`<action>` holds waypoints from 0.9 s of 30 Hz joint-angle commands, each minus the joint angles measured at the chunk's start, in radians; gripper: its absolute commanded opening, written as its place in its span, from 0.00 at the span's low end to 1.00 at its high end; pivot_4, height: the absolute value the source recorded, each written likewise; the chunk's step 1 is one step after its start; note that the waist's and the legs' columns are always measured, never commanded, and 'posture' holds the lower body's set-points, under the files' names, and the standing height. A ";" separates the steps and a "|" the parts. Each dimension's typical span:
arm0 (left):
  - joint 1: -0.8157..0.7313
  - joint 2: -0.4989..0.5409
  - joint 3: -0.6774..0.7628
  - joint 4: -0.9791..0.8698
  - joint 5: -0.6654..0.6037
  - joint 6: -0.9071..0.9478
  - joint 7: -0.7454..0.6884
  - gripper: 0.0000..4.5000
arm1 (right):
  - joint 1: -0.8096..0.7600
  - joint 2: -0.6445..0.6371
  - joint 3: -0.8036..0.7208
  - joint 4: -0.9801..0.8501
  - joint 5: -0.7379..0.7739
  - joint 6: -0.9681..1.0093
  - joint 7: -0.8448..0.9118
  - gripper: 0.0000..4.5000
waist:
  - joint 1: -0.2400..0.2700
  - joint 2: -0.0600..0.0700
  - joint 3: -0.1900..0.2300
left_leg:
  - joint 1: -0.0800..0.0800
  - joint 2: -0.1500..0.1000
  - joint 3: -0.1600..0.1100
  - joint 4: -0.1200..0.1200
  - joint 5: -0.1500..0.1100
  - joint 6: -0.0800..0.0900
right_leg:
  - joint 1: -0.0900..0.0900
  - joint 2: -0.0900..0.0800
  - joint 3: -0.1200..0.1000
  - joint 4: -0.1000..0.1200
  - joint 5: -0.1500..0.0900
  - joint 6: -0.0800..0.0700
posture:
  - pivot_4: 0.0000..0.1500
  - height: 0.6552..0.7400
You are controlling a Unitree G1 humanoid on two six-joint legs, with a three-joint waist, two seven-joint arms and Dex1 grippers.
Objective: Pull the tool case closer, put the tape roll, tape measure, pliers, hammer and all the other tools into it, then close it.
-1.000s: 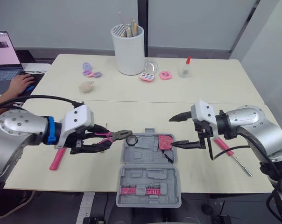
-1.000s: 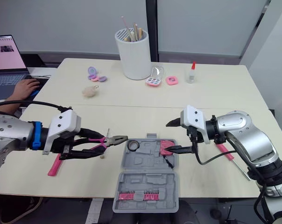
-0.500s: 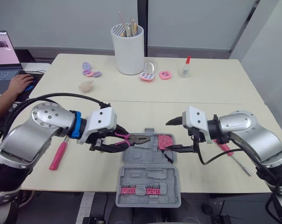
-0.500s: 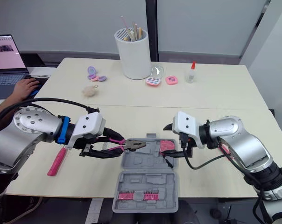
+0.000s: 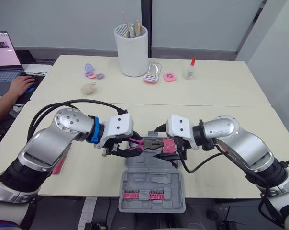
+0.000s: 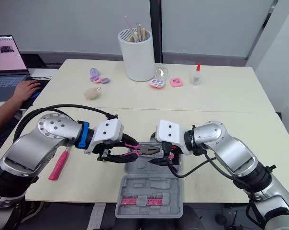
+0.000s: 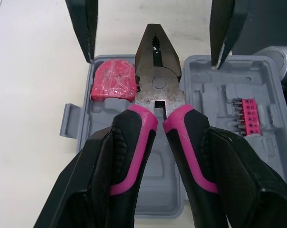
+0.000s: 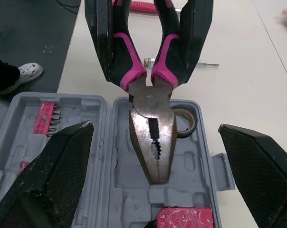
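Observation:
The grey tool case (image 5: 151, 184) lies open at the table's front edge. Its tray holds a pink tape measure (image 7: 113, 80) and a tape roll (image 8: 186, 122); the lid holds a pink strip of bits (image 5: 145, 195). My left gripper (image 5: 130, 146) is shut on the pink-and-black handles of the pliers (image 5: 148, 143), which hang level over the tray, head pointing right. My right gripper (image 5: 161, 146) is open, its fingers (image 7: 84, 28) on either side of the pliers' head without touching it. A pink-handled hammer (image 6: 60, 164) lies on the table to the left, and a small screwdriver (image 8: 181, 62) lies just left of the case.
A white pen holder (image 5: 131, 50), small cosmetic cases (image 5: 153, 76), a glue bottle (image 5: 190, 69) and a fluffy ball (image 5: 89, 88) sit on the far table. A person's hand (image 5: 21, 86) rests by a laptop (image 5: 3, 62) at far left.
My left gripper has carried the pliers to the right, from beside the case to over its tray. My right gripper has moved left until its open fingers flank the pliers' head.

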 commanded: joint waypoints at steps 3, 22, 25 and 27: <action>-0.046 -0.022 -0.001 -0.038 0.003 0.029 0.017 0.57 | -0.052 0.028 0.015 0.020 -0.030 -0.024 -0.002 1.00 | 0.000 0.000 0.000 | 0.000 0.000 0.000 0.000 0.000 0.000 | 0.000 0.000 0.000 0.000 0.000 0.000 | 1.00 1.00; -0.020 -0.038 0.005 -0.044 0.010 0.024 0.036 0.57 | -0.118 0.056 0.023 0.018 -0.040 0.006 0.030 0.32 | 0.000 0.000 0.000 | 0.000 0.000 0.000 0.001 0.000 0.000 | -0.001 0.000 0.000 0.003 0.000 0.000 | 1.00 1.00; -0.015 -0.039 0.007 -0.046 0.012 0.022 0.034 0.57 | -0.113 0.053 0.029 0.020 -0.047 0.000 0.033 0.29 | 0.000 0.000 0.000 | 0.000 0.000 0.000 0.001 0.000 0.000 | -0.001 0.000 0.000 0.003 0.000 0.000 | 1.00 1.00; -0.008 -0.038 0.011 -0.046 0.012 0.017 0.034 0.57 | -0.112 0.053 0.032 0.025 -0.051 -0.006 0.033 0.29 | 0.000 0.000 0.000 | 0.000 0.000 0.000 0.001 0.000 0.000 | -0.001 0.000 0.000 0.003 0.000 0.000 | 1.00 1.00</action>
